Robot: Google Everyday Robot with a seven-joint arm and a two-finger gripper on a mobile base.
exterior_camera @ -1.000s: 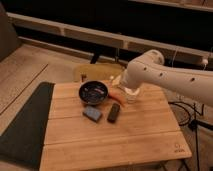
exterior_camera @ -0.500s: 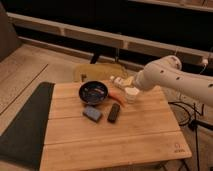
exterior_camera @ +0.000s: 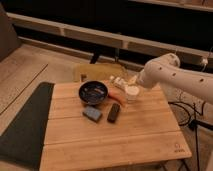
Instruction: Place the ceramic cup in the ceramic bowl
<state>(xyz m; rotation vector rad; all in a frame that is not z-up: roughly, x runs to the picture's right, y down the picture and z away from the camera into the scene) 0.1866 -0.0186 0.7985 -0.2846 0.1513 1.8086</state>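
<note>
The wooden counter (exterior_camera: 125, 145) lay bare along its near edge. Nearer the camera than the claw and off to its left in the picture, a blue rectangular block (exterior_camera: 92, 113) and a black oblong object (exterior_camera: 114, 112) lay side by side, close but apart.

The ceramic cup (exterior_camera: 132, 93) sat directly under the claw (exterior_camera: 134, 85), at its tip: small, short, cream-white and cylindrical, with no handle showing and far narrower than the bowl. It rested on the counter. The ceramic bowl (exterior_camera: 93, 91) stood to the claw's left in the picture at about the same depth: round, shallow, glossy blue-black, apart from the cup. An orange item (exterior_camera: 116, 96) lay between them.

The claw hung over the cup, and it could not be told whether it was released or clenched. The white arm (exterior_camera: 170, 75) reached in from the right edge, bent at a rounded joint and sloped down and left to the claw.

Small white lumpy items (exterior_camera: 117, 81) lay just beyond and left of the claw, near the counter's far edge.
</note>
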